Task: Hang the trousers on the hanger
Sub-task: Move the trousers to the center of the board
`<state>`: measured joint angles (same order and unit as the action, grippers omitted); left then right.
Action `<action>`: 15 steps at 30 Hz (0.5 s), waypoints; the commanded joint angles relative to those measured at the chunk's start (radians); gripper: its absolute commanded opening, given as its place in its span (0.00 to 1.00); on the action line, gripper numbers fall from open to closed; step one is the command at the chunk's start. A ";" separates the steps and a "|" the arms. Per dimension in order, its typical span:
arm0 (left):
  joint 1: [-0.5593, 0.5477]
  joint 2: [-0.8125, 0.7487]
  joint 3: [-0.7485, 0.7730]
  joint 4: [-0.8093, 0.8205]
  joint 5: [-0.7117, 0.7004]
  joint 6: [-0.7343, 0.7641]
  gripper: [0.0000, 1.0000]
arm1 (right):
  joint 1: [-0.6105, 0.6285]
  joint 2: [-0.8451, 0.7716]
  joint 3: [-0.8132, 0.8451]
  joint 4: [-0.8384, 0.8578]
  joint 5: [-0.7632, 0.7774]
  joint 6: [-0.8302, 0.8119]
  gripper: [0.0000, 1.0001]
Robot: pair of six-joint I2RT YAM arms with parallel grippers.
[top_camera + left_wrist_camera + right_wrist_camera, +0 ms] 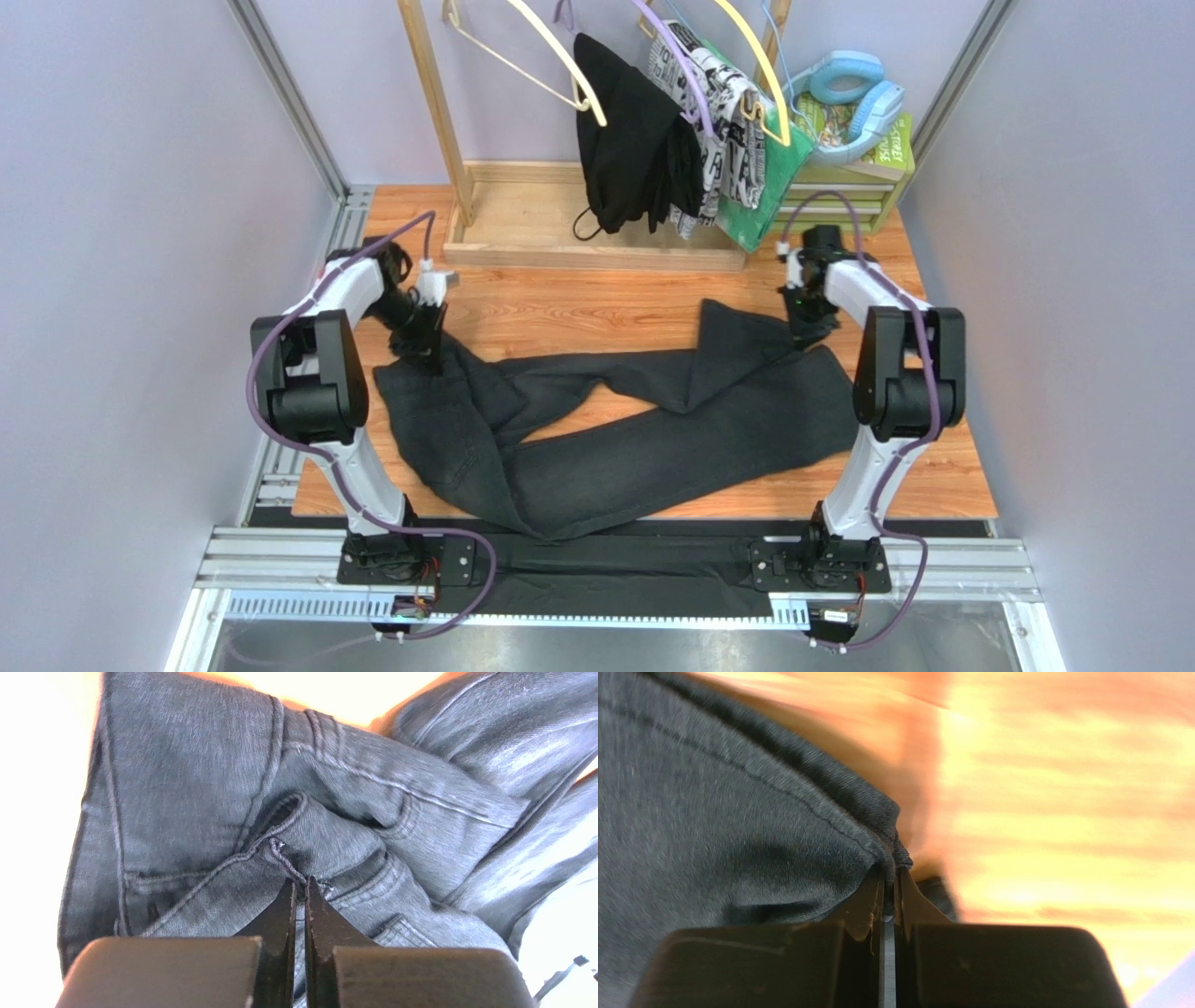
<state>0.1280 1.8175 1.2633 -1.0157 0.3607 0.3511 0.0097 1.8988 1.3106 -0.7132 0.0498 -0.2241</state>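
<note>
Between the two arm bases at the near edge, the trousers (617, 448) lie spread on the wooden table (603, 297), with the waist end to the left and the legs stretching to the right. Farther in, the left gripper (421, 336) is down on the waist end. Its wrist view shows the left gripper (300, 890) closed to a thin slit, pinching a raised fold of denim (210, 777) beside a pocket seam. Across the table, the right gripper (811, 325) meets the end of one leg. Seen close, it (889, 882) is pressed almost together on the stitched hem of the cloth (724, 812). At the back, on a wooden rack (589, 231), the cream hanger (561, 59) hangs bare, well apart from the trousers. To its right are a black garment (631, 133), a purple hanger (673, 63), a patterned cloth (723, 105) and a yellow hanger (751, 63).
</note>
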 commanded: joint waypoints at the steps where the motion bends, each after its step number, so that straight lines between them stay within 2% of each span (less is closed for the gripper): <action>1: -0.056 0.026 0.206 0.063 0.145 -0.075 0.00 | -0.125 -0.084 -0.025 0.003 0.065 -0.064 0.00; 4: -0.053 0.043 0.376 0.069 0.227 -0.078 0.00 | -0.206 -0.069 0.033 -0.002 0.076 -0.070 0.00; 6: -0.032 0.007 0.430 0.081 0.263 -0.055 0.00 | -0.250 -0.060 0.099 -0.022 0.073 -0.067 0.00; 8: 0.005 -0.039 0.418 0.101 0.328 -0.032 0.00 | -0.284 -0.061 0.130 -0.032 0.076 -0.070 0.00; 10: 0.097 -0.122 0.340 0.100 0.435 0.006 0.00 | -0.300 -0.070 0.151 -0.040 0.067 -0.081 0.00; 11: 0.131 -0.153 0.299 0.088 0.446 0.075 0.00 | -0.307 -0.075 0.153 -0.054 0.064 -0.092 0.00; 14: 0.278 -0.230 0.133 -0.001 0.420 0.266 0.00 | -0.307 -0.090 0.136 -0.077 0.023 -0.112 0.00; 15: 0.367 -0.237 0.048 -0.004 0.403 0.287 0.00 | -0.306 -0.090 0.131 -0.083 0.013 -0.113 0.00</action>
<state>0.3061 1.6531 1.4845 -0.9165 0.7181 0.4179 -0.3000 1.8545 1.4303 -0.7582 0.0940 -0.2928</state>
